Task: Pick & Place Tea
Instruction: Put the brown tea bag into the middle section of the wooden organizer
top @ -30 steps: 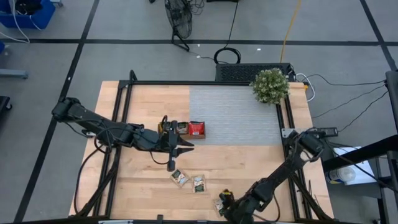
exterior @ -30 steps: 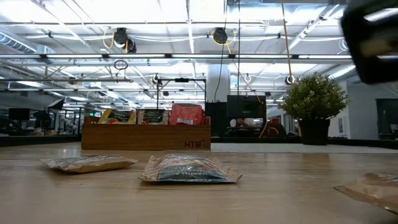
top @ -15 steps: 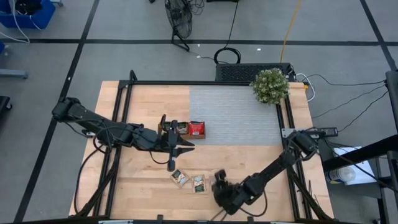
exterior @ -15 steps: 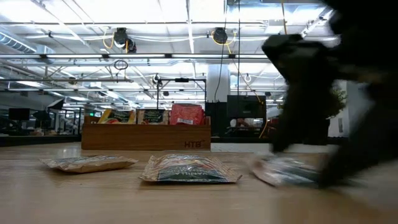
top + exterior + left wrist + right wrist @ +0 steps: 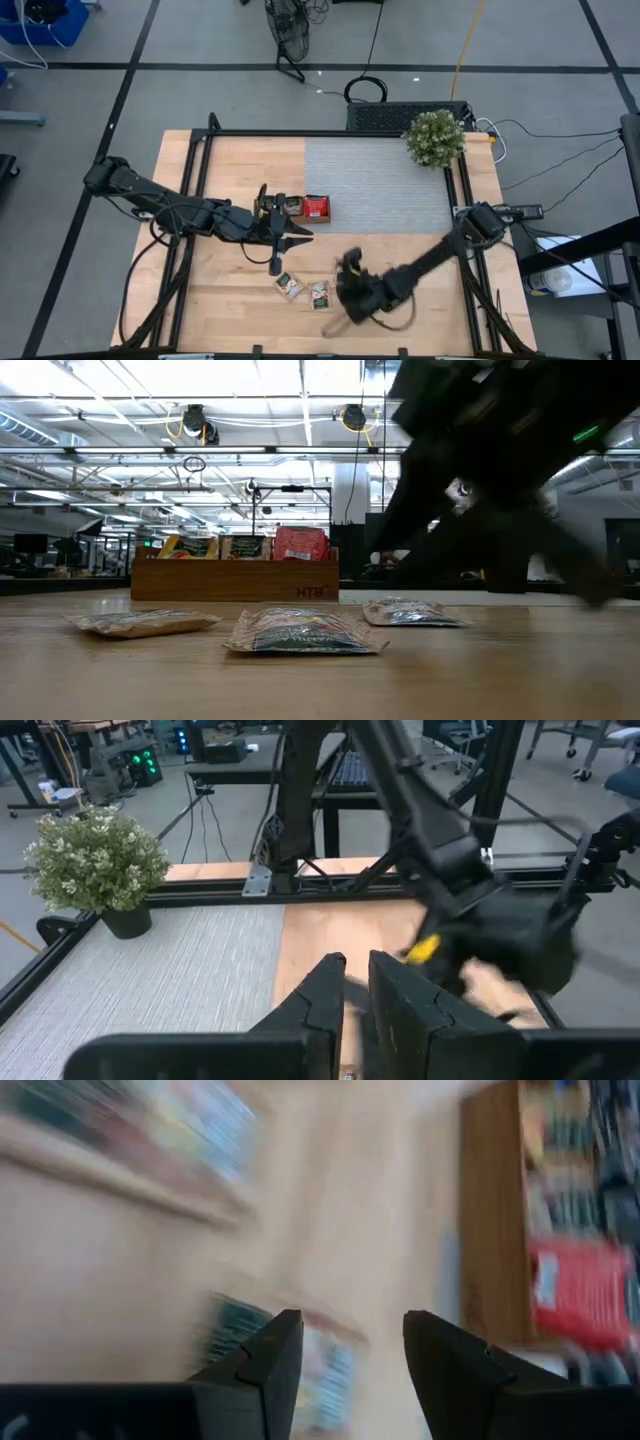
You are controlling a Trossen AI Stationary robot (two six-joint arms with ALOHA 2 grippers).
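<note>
Two green-and-white tea sachets [image 5: 290,285] [image 5: 319,294] lie flat on the wood near the table's near edge. In the low view a third sachet [image 5: 410,613] lies flat to their right. My right gripper [image 5: 347,272] is open and hangs low over that spot. Its wrist view shows a blurred sachet [image 5: 300,1360] just ahead of the fingers. The wooden tray [image 5: 293,207] holds upright sachets, a red one [image 5: 316,207] at its right end. My left gripper [image 5: 275,262] is slightly open and empty, hovering near the tray. My right gripper [image 5: 350,1320] is open close above the third sachet, which lies flat on the table. Motion blur hides the fingertips, so I cannot tell whether a finger touches it.
A potted plant [image 5: 434,138] stands at the far right corner on a grey mat [image 5: 380,185]. Black frame rails run along the table's left and right sides. Bare wood lies between the tray and the loose sachets.
My right gripper has swept from the near edge toward the far side and left, up beside the two loose sachets. The third sachet has slid along the table with it, away from the near edge and toward the others.
</note>
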